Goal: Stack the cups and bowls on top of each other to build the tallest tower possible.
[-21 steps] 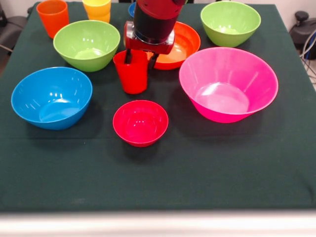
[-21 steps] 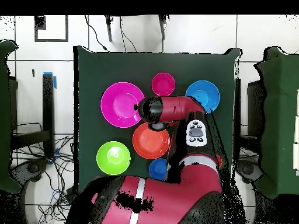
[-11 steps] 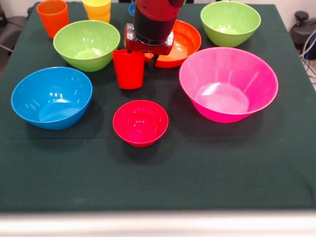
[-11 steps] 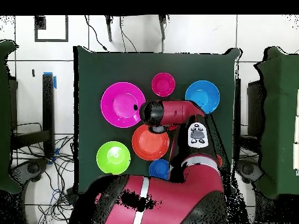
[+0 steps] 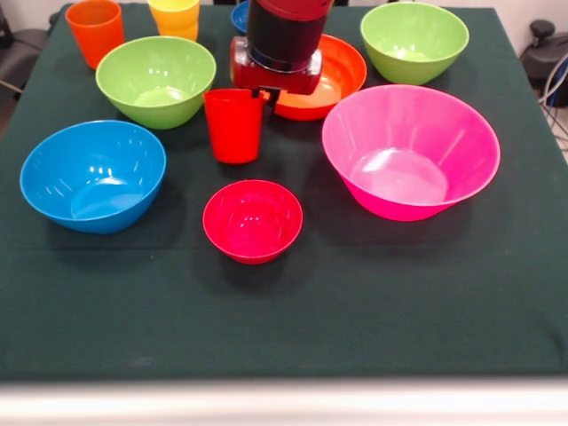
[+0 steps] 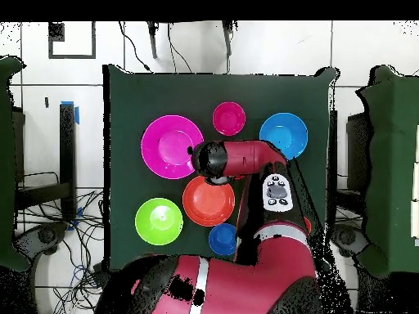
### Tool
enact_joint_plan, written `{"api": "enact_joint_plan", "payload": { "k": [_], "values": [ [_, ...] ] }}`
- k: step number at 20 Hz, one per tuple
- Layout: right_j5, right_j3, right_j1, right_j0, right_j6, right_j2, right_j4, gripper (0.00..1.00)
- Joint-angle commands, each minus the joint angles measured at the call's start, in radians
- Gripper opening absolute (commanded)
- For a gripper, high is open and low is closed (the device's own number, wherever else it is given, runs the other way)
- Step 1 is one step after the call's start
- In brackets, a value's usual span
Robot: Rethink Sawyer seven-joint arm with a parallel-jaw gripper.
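Note:
The red cup (image 5: 234, 126) hangs upright by its right rim, a little above the cloth, with my gripper (image 5: 258, 95) shut on that rim. It sits between the left lime green bowl (image 5: 156, 80) and the orange bowl (image 5: 327, 78). The big pink bowl (image 5: 408, 151) stands to the right of it. In front of it is the small crimson bowl (image 5: 253, 220). The overhead view shows the gripper head (image 6: 214, 161) beside the pink bowl (image 6: 172, 146); the arm hides the red cup there. An orange cup (image 5: 95, 31) and a yellow cup (image 5: 175, 16) stand at the far left.
A light blue bowl (image 5: 93, 175) sits at the left and a second lime green bowl (image 5: 414, 40) at the far right. A small dark blue bowl (image 5: 238, 13) peeks out behind the arm. The wide front strip of the dark green cloth (image 5: 284, 319) holds nothing.
The gripper has risen and shifted slightly right with the red cup, which now hangs a little higher than a second ago. The orange bowl has shifted slightly; the other bowls have not moved.

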Motion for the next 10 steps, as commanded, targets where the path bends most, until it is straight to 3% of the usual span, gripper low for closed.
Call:
{"api": "enact_joint_plan", "payload": {
  "k": [1,10],
  "values": [
    [-0.007,0.032,0.046,-0.004,-0.063,0.150,-0.015,0.00],
    [0.258,-0.122,0.013,0.019,-0.092,0.182,0.040,0.00]
  ]
}}
